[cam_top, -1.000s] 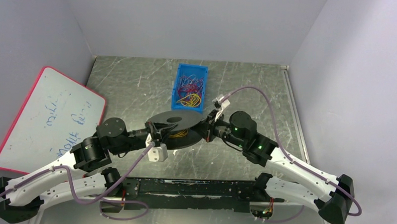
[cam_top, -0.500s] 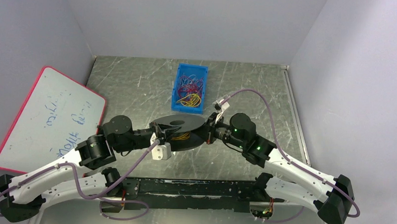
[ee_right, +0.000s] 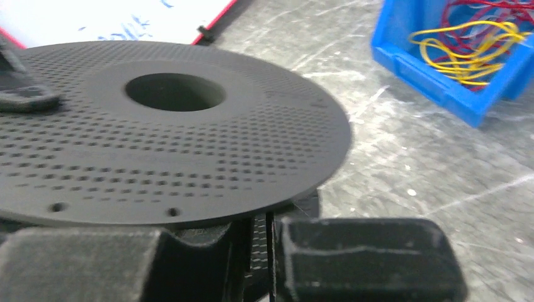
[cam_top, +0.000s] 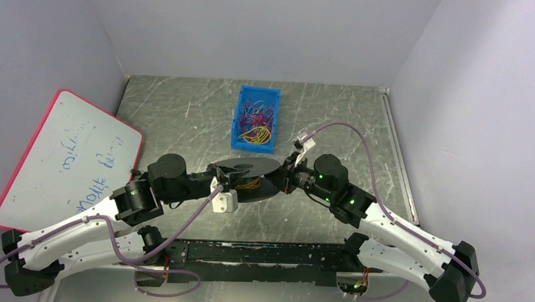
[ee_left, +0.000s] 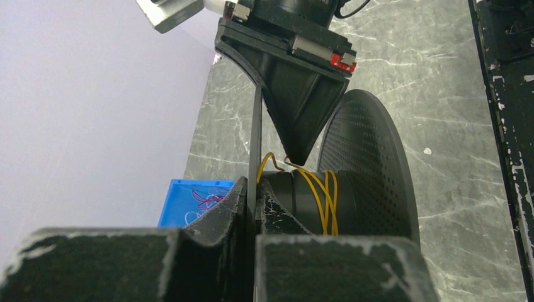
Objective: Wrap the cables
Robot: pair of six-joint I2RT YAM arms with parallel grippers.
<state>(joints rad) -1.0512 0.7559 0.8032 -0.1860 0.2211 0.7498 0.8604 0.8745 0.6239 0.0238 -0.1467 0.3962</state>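
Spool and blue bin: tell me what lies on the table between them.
Nothing: bare table separates the spool from the bin, clearest in the right wrist view; the top view agrees.

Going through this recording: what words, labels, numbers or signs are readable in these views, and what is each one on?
whiteboard: two lines of blue handwriting, too blurred to read in any view.
blue bin: no label or print visible.
black spool: no brand, number or marking visible.
Nothing else in view carries legible text.
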